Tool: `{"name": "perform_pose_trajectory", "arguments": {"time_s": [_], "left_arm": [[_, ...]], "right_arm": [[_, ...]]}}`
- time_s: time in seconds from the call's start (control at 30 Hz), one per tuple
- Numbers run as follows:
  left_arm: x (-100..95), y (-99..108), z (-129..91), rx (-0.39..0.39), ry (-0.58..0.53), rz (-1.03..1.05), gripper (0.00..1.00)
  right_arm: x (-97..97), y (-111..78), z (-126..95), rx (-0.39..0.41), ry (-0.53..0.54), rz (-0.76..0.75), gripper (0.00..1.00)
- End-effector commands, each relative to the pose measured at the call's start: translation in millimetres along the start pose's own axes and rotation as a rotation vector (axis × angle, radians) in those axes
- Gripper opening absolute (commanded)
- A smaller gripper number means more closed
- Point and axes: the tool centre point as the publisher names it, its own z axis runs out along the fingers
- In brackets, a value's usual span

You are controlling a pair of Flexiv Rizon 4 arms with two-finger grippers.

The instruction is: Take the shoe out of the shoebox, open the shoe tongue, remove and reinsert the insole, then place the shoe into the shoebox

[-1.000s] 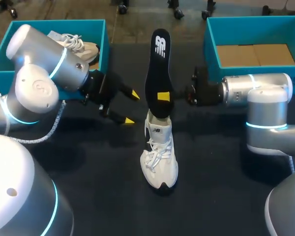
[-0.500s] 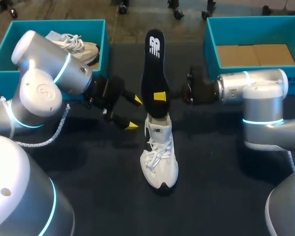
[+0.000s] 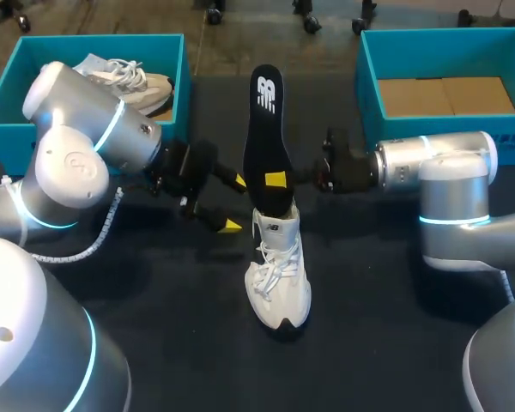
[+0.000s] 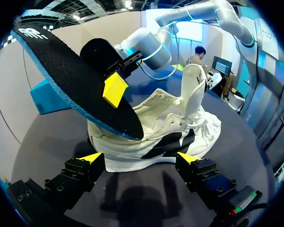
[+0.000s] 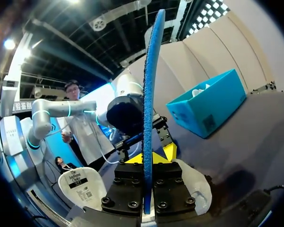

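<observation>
A white shoe (image 3: 279, 275) stands on the dark table, tongue (image 4: 195, 90) pulled up. My right gripper (image 3: 276, 179) is shut on a black insole (image 3: 264, 129) with a blue underside, tilted steeply, its lower end at the shoe's opening. In the right wrist view the insole (image 5: 148, 94) runs edge-on between that gripper's (image 5: 148, 158) closed fingers. My left gripper (image 3: 234, 204) stands open left of the shoe's heel. In the left wrist view its (image 4: 138, 158) tips straddle the side of the shoe (image 4: 156, 137), apart from it, under the insole (image 4: 75, 80).
A teal box (image 3: 9, 94) at the back left holds a second white shoe (image 3: 133, 77). Another teal box (image 3: 369, 69) at the back right has only a cardboard floor. Bare dark table lies in front of the shoe.
My right gripper has carried the insole slightly left and down, its lower end still at the shoe's opening. My left gripper has shifted slightly toward the shoe, still open.
</observation>
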Motion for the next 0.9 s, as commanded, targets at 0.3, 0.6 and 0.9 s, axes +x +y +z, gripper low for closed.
{"name": "perform_pose_trajectory", "arguments": {"time_s": [0.3,0.6,0.9], "left_arm": [[6.2,2,6,-0.006,0.012,0.0,1.0],[8.3,2,7,-0.013,0.009,0.0,1.0],[7.8,3,6,-0.02,0.009,-0.007,1.0]], "right_arm": [[6.4,-22.3,1,0.009,-0.033,0.023,0.0],[9.3,-39.1,-1,0.001,-0.061,0.056,0.0],[11.6,-53.3,-1,0.001,-0.079,0.086,0.0]]}}
